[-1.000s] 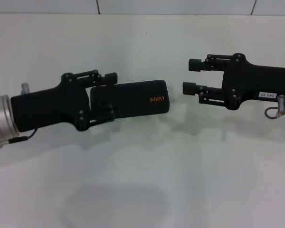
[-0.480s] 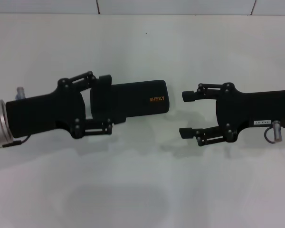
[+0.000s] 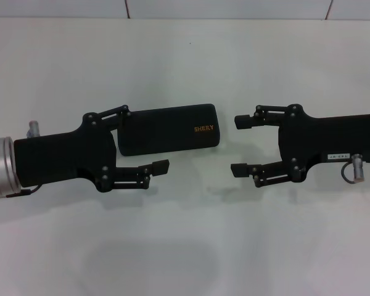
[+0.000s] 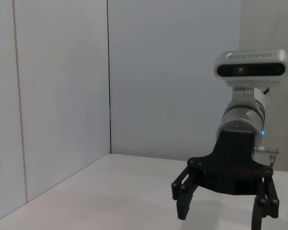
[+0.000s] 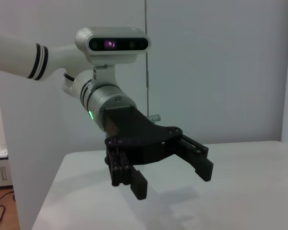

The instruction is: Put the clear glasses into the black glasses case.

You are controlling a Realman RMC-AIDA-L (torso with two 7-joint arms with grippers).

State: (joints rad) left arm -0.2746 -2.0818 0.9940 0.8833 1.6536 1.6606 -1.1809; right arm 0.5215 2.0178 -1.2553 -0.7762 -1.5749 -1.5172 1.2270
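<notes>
Head view: 1 case (image 3: 168,129), shut, lying flat on the white tabletop (image 3: 185,246) w/ gold lettering toward its right end. 2 grippers, both higher than the case and pointing inward at each other. No glasses can be made out on the white surface.

Left gripper (image 3: 145,140) – jaws wide apart, hovering well above the case's left end; upper finger lies over the case's far-left corner, lower finger sits just off the near long edge, not touching. Right gripper (image 3: 242,143) – jaws wide, holding nothing, near the case's right end but apart from it; a strip of bare tabletop shows between fingertips and case.

Room: broad open tabletop in front of the case and behind it up to the back wall; sides taken up by the 2 arms.

Left wrist view: shows 1 gripper, the right one (image 4: 225,213), farther off, seen head-on w/ its wrist camera above; jaws spread, nothing between. Tabletop edge meets wall panels behind. Case not in view.

Right wrist view: 1 gripper, the left one (image 5: 170,175), above the tabletop, jaws spread; green light on its wrist. Tabletop's edge drops off beside it. Case can't be made out here.
</notes>
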